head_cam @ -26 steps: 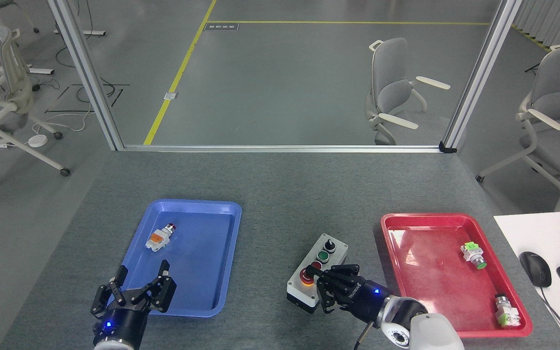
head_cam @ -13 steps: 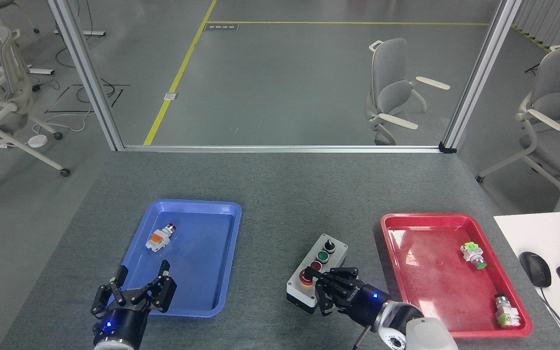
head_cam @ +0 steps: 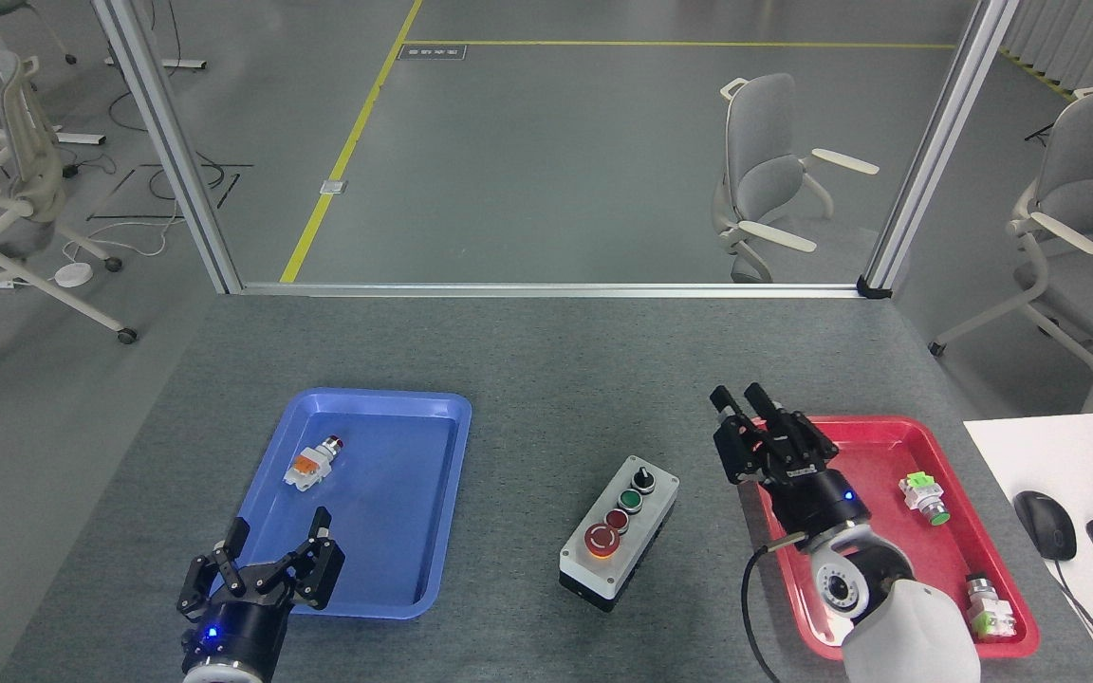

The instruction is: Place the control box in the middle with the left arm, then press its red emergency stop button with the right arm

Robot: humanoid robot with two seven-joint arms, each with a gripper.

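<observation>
Up and away goes your right arm (head_cam: 774,438): a second ago its fingers were bunched down on the red emergency stop button, now the claw is lifted clear, hanging over the far-left corner of the red tray (head_cam: 898,432), well apart from the box. Its fingers look drawn close together with nothing in them, though from this angle you cannot tell for sure whether it is open or shut. Your table (head_cam: 546,351) is unchanged, and the control box (head_cam: 620,538) has not budged: it lies on bare felt between the blue tray (head_cam: 452,474) and the red one, slightly tilted, near your front edge. That reads as both steps done, the box placed in the middle and the press made. Your left arm (head_cam: 267,569) has not stirred, fingers spread wide and empty at the near corner of the blue tray. Now uncovered, the stop button (head_cam: 602,540) shows its whole red head and yellow collar; whether it latched down, you cannot tell from here. Loose button parts in both trays lie as before.
</observation>
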